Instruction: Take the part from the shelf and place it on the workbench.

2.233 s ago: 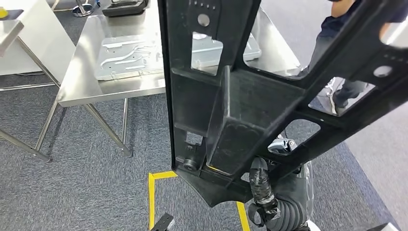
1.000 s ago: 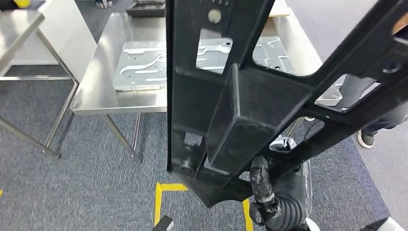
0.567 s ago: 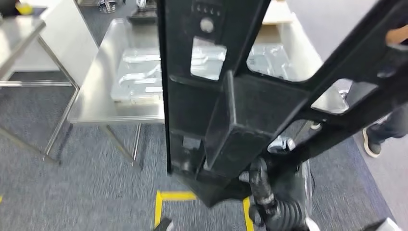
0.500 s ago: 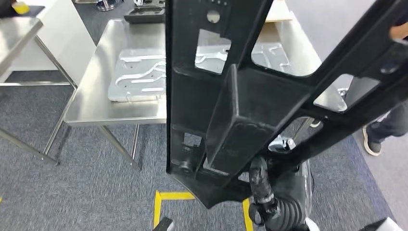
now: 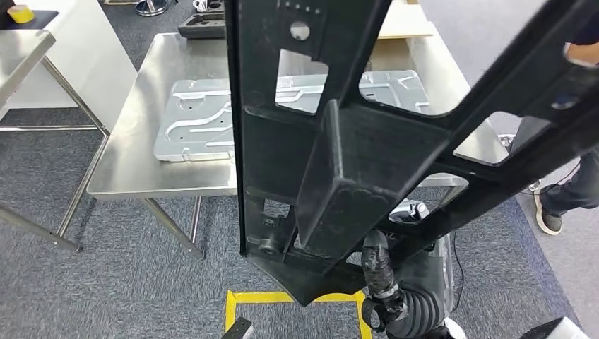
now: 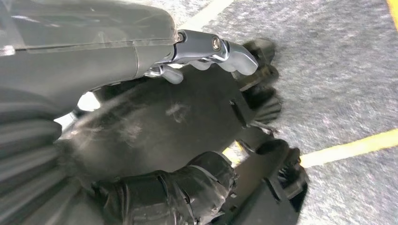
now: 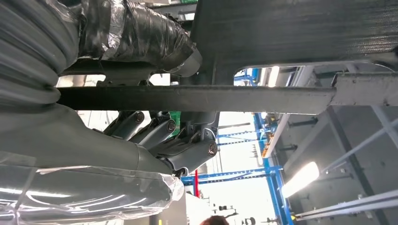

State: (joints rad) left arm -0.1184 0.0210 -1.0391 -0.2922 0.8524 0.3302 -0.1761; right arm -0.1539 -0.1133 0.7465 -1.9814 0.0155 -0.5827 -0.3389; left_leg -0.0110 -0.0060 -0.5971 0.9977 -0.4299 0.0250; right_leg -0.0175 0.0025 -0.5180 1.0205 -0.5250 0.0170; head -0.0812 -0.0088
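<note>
black frame part (image 5: 353, 162), upright in the air close before the head camera, short of the steel table (image 5: 141, 169); left hand (image 6: 155, 187) clasped on its lower end, right hand (image 7: 169, 140) with fingers wrapped round a bar of it.

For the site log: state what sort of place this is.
Probably a factory or assembly workshop: stainless steel workbench carrying a stamped grey sheet-metal panel, yellow floor-marking tape on grey carpet, and blue steel racking under strip lights.
</note>
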